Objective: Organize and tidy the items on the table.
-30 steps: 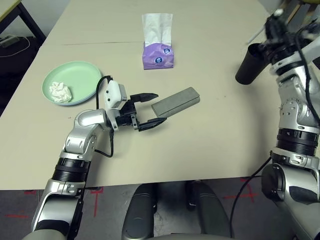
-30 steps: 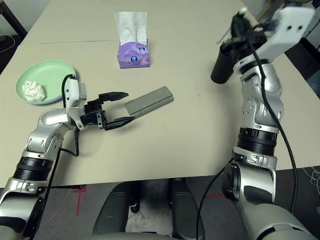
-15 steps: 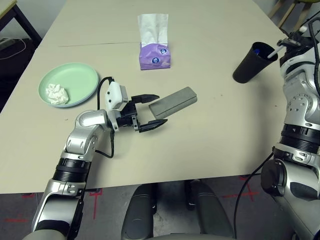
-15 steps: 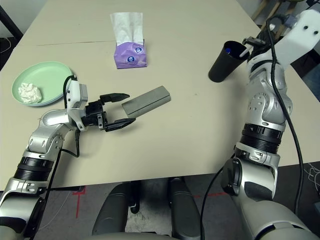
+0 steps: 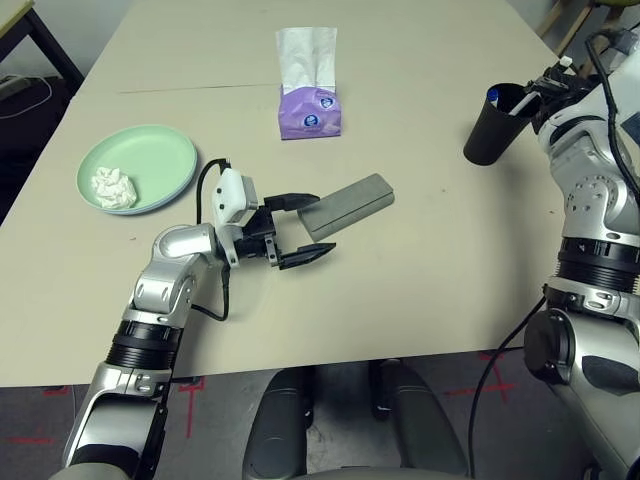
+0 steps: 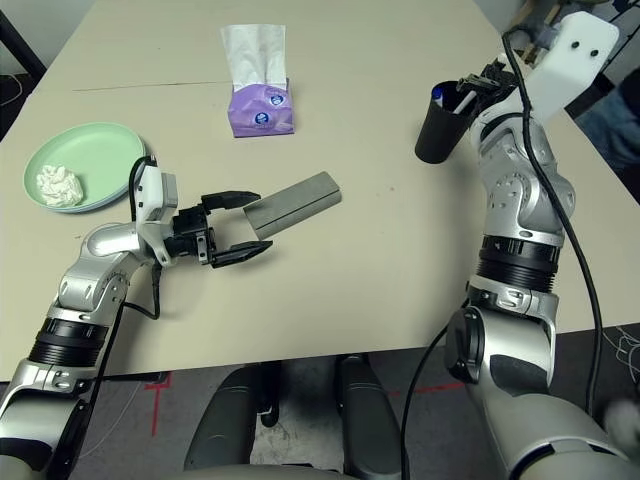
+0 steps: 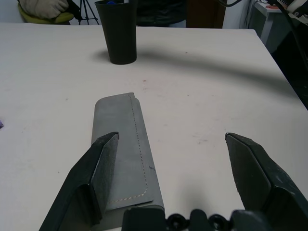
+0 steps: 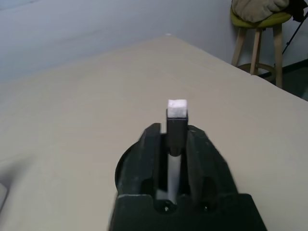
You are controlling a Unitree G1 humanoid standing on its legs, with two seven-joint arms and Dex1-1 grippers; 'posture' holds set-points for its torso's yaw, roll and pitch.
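White pen sits between the right gripper's narrowly parted jaws above the cup at two o'clock. Left gripper, jaws spread, must close on the case.

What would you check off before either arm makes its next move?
1. Left claw open: ok, fingers spread wide.
2. Case lined up with it: not ok; the case lies by one finger, not centred in the gap.
3. Cup upright on the table: ok.
4. Pen in the cup: ok, its lower end sits inside.
5. Right claw clear of the pen: not ok; the pen stands between its fingers, and cannot tell whether they grip it.
6. Tissue on the plate: ok.
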